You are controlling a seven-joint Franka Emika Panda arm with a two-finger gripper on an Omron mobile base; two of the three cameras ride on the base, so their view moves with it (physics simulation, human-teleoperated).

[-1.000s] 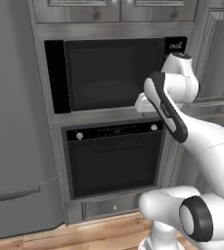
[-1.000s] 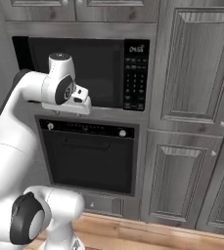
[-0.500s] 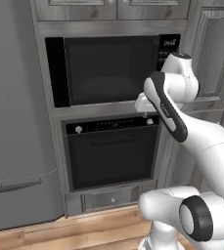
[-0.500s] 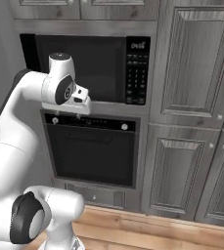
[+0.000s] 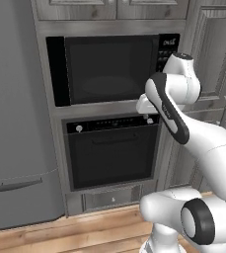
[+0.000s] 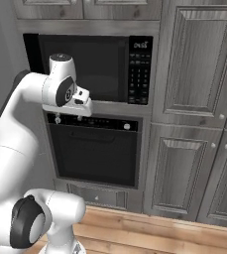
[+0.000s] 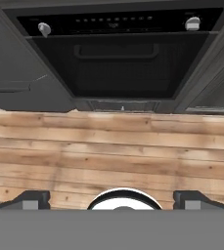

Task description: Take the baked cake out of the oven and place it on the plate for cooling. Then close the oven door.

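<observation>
The oven is a black built-in unit with two white knobs, set under a microwave. The oven door is closed upright, and its bar handle runs along the top edge. My gripper is open with nothing between its fingers. It points down at the wooden floor in front of the oven. The white hand hangs level with the oven's control strip, a little out from it, and the hand also shows from the other side. The baked cake and the plate are out of view.
A black microwave with a keypad sits above the oven. A grey fridge stands to the left and tall grey cabinet doors to the right. A narrow drawer lies below the oven, over the wooden floor.
The whole picture has shifted a little in both base views, so the camera has moved. The arm holds the same pose and the gripper stays open.
</observation>
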